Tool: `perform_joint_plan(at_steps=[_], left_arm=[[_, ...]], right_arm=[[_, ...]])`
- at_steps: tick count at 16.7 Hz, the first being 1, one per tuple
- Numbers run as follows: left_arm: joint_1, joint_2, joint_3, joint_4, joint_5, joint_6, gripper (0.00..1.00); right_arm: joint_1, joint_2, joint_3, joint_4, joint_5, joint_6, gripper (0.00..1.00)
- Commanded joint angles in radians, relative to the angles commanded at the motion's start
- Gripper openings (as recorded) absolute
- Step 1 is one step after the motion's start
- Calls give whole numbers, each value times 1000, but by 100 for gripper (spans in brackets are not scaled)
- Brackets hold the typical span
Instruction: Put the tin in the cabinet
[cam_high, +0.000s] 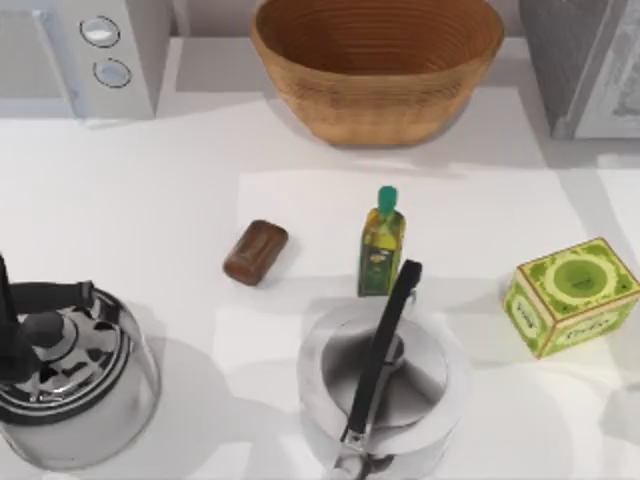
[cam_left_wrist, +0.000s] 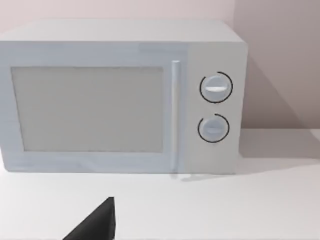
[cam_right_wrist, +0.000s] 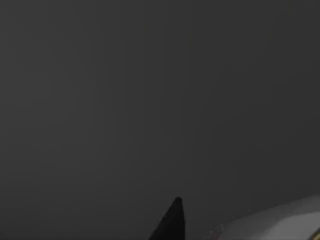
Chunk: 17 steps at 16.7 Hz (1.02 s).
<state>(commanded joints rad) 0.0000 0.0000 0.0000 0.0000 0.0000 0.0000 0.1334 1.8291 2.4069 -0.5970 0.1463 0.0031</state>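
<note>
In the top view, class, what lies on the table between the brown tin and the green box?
The oil bottle stands upright between the brown tin and the green box.

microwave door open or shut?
Shut. In the left wrist view the microwave door sits flush with the front panel, its handle flat against it.

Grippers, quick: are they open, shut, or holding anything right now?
Left gripper: cannot be told.
Right gripper: cannot be told; the right wrist view is dark.

The right wrist view is dark; the cabinet, microwave and kettle are cut by the top view's edges.
</note>
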Motion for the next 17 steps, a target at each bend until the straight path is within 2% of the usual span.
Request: perform_joint_plan(at_steps=[5, 12, 17], left_arm=[[0, 0, 0, 0, 0, 0, 100], [0, 0, 0, 0, 0, 0, 100], [0, 0, 0, 0, 0, 0, 100]], right_arm=[[-28, 213, 299, -67, -24, 11, 0], [-36, 257, 351, -81, -29, 14, 0], [-36, 257, 351, -81, -29, 14, 38]])
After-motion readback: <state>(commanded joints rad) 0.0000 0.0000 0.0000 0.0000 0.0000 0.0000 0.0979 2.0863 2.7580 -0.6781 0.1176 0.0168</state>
